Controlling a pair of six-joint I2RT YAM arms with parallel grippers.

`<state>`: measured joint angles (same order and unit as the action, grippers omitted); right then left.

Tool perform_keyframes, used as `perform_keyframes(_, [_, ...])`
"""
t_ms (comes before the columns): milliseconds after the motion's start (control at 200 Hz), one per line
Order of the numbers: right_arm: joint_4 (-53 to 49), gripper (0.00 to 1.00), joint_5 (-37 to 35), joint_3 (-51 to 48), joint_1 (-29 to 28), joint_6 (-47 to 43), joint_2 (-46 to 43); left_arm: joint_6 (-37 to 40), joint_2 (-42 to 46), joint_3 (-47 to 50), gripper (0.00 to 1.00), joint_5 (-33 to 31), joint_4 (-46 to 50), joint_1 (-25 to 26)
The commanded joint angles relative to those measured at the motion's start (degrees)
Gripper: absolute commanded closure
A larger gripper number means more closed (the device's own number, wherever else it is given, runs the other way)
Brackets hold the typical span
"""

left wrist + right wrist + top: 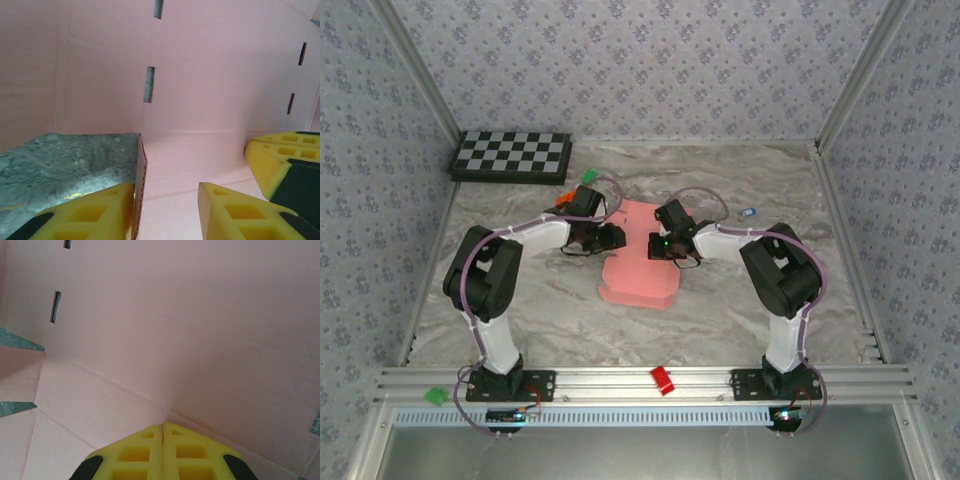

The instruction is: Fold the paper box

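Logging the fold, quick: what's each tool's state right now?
Left tool: open, fingers astride an edge of the pink thin-card paper box, not clamped.
Right tool: closed, nothing between its fingers.

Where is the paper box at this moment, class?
Top external view: the paper box lies central on the table, left gripper at its left edge, right gripper over its right side.

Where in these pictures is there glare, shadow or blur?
Top external: even, soft light, no glare on the paper box. Left wrist: the near yellow fingers look soft; the table darkens beside the box's edge. Right wrist: flat pink, low contrast, faint creases.
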<state>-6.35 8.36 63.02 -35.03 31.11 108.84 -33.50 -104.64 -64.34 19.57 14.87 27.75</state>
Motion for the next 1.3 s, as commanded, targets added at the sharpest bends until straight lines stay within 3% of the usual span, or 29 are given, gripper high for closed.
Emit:
perform_keyframes(0, [-7.8,1.0,-1.9,-2.6,-0.2,0.8,1.8,1.1,0.0,-2.5,0.62,1.3,-0.1,0.7])
perform_keyframes(580, [-7.0,1.0,-2.1,-3.7,-0.2,1.2,1.1,1.9,-3.4,-4.8,0.61,1.5,1.1,2.4])
perform_keyframes(1020, [-6.5,1.0,-2.7,-2.4,0.0,1.6,-5.5,4.5,10.1,0.7,0.58,-9.4,3.1,2.8])
perform_keyframes(1109, [-7.6,1.0,-2.7,-0.7,0.3,0.8,-5.8,4.3,10.4,0.3,0.66,-9.0,4.5,3.5])
perform_keyframes(1294, [-9.2,1.0,-1.5,3.7,3.0,-2.1,-3.0,1.8,8.8,1.1,0.99,-8.1,2.1,7.1])
